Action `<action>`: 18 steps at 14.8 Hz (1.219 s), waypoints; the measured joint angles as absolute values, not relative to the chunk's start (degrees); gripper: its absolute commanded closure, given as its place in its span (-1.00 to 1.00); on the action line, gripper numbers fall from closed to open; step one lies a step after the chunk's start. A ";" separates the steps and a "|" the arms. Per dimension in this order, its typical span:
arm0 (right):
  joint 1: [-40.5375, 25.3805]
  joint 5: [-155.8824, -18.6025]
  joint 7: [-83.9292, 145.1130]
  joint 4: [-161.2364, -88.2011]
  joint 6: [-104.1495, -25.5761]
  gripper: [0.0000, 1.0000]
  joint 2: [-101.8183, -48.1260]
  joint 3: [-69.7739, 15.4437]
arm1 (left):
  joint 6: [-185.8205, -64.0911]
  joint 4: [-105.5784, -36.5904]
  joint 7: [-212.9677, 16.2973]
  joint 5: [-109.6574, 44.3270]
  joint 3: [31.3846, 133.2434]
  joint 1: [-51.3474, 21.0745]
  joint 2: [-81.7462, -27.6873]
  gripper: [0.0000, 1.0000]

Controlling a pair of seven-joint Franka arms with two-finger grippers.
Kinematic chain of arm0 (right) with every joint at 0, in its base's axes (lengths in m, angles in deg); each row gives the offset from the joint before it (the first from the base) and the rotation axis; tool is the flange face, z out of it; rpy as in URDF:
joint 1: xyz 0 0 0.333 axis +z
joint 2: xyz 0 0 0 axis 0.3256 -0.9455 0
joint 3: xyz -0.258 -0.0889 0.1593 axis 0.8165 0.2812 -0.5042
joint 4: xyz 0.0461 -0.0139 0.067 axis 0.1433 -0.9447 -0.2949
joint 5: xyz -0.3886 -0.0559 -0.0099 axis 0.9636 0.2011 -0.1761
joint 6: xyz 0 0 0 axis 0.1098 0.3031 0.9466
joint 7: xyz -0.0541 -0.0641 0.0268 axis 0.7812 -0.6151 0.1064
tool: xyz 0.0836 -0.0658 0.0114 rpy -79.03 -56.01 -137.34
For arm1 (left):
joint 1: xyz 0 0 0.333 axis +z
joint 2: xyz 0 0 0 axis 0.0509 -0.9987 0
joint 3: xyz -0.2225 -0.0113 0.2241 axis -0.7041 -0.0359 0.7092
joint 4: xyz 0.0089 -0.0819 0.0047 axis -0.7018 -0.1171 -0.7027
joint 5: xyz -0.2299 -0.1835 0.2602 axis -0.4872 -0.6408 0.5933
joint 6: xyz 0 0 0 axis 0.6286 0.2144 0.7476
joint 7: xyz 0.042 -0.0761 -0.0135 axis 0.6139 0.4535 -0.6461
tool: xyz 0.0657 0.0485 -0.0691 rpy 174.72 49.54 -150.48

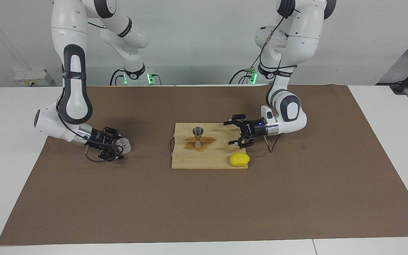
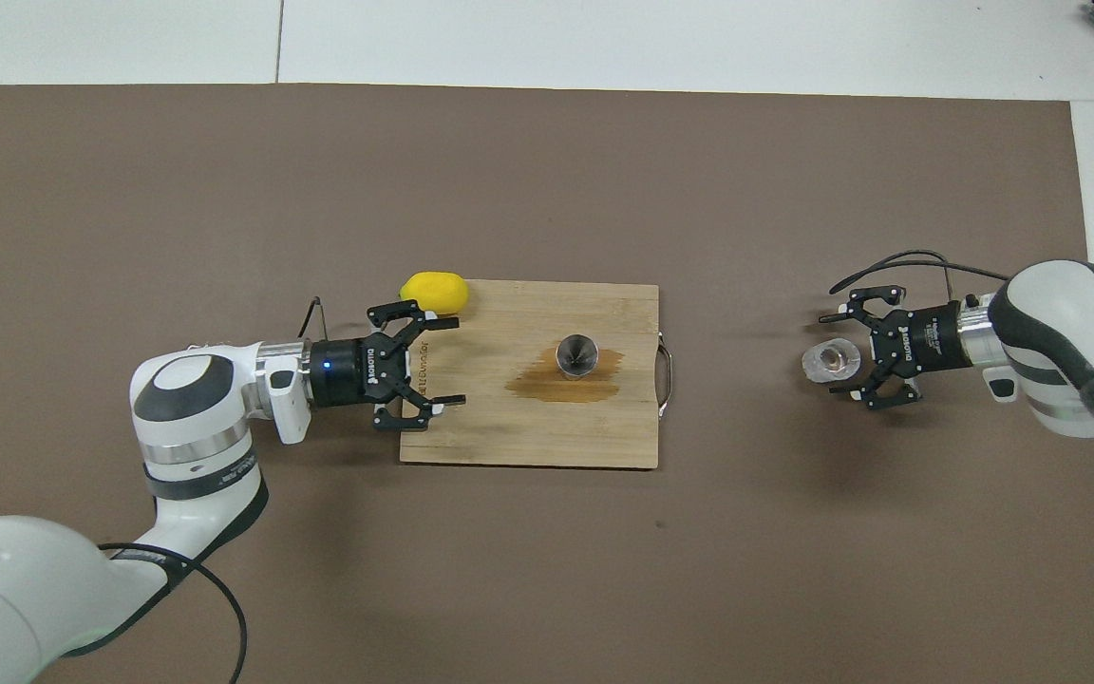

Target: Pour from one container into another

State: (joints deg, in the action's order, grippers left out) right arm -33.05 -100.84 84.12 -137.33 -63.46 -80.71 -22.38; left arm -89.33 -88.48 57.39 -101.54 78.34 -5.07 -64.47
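Note:
The clear glass cup [image 1: 125, 145] [image 2: 831, 361] stands upright on the brown mat toward the right arm's end of the table. My right gripper [image 1: 119, 146] [image 2: 839, 357] lies low and tilted down at the cup, open, with one finger on each side of the glass. The metal jigger [image 1: 198, 136] [image 2: 576, 353] stands upright on the wooden cutting board [image 1: 211, 161] [image 2: 528, 442], in a brown wet patch [image 2: 547, 385]. My left gripper [image 1: 230, 134] [image 2: 452, 363] is open and holds nothing, low over the board's edge at the left arm's end, apart from the jigger.
A yellow lemon [image 1: 239, 159] [image 2: 433, 292] lies at the board's corner farther from the robots, beside the left gripper. The board has a wire handle [image 2: 667, 378] on the side toward the cup. A few small drops [image 2: 205, 356] mark the mat toward the left arm's end.

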 measured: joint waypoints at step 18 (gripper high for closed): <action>-16.33 -100.93 108.32 -134.37 -66.23 0.53 -72.43 -22.54 | -75.82 -66.39 57.36 -39.81 79.65 18.01 -58.61 -1.00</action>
State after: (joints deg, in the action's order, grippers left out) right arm -16.33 -100.93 108.32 -134.37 -66.23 -72.43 -22.54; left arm -75.82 -66.39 57.36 -39.81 79.65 18.01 -58.61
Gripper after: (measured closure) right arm 0.493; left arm 0.000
